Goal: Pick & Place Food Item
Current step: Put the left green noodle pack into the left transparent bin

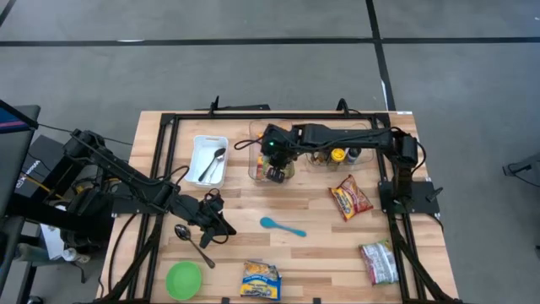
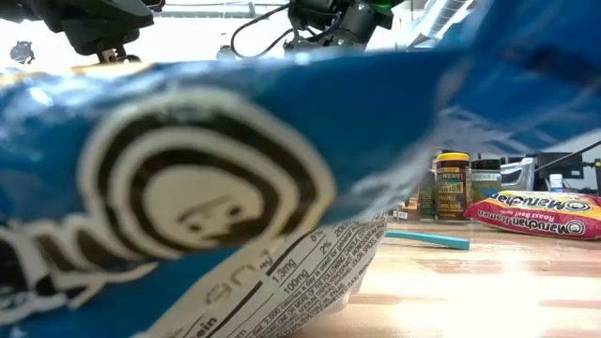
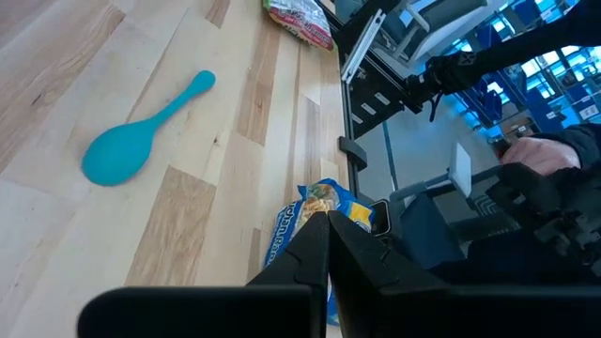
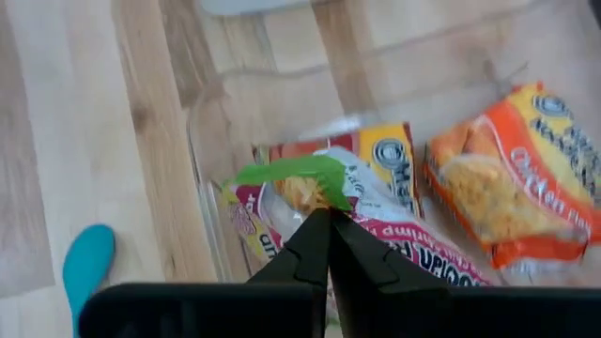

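Observation:
A clear bin (image 1: 272,166) at the table's far middle holds noodle packets: a yellow one (image 4: 394,155), an orange one (image 4: 507,188) and a white and red one. My right gripper (image 1: 275,162) (image 4: 329,218) reaches over the bin, slanting down, shut and empty above the white and red noodle packet (image 4: 413,249) with a green patch. My left gripper (image 1: 218,223) (image 3: 329,221) stays shut with nothing in it, above the table left of the teal spoon (image 1: 283,225). A blue and yellow packet (image 1: 260,280) lies at the near edge. My right gripper holds nothing; the ends of its two fingers are above the white and red packet by the green patch. The fingers come from above, slanting down. The packet is below them inside the bin, over the other packets; whether its lower end rests on them I cannot tell.
A white tray (image 1: 197,165) with a spoon sits left of the bin, jars (image 1: 337,154) to its right. A red packet (image 1: 350,199), another packet (image 1: 380,262), a metal spoon (image 1: 192,242) and a green bowl (image 1: 183,279) lie about. The blue packet (image 2: 188,188) fills most of the low view.

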Robot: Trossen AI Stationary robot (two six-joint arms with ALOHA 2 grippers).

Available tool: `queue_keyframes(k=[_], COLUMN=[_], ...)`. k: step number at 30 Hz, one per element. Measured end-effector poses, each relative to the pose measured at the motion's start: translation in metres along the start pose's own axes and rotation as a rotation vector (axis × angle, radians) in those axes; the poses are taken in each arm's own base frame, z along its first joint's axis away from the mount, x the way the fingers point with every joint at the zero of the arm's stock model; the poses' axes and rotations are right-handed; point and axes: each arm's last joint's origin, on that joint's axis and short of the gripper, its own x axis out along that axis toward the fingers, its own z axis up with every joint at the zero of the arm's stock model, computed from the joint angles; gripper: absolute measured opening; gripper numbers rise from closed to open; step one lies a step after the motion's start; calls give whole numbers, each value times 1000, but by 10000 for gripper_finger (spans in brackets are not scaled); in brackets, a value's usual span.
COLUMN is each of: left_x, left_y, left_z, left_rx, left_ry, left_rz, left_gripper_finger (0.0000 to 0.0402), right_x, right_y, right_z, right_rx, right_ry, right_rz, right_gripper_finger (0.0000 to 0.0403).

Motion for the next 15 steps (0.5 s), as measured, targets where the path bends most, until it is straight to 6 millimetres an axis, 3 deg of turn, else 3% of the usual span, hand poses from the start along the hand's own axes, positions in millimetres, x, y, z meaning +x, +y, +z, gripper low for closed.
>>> queue_keyframes(k=[15], left_x=[0], left_y=[-1], left_z=[1], left_rx=[-2], left_ry=[-10], left_rz=[-11], left_gripper_finger=[0], right_x=[0], right_y=[-7], right_z=[5], right_rx=[4], right_ry=[-47], right_rz=[11], right_gripper_finger=[117])
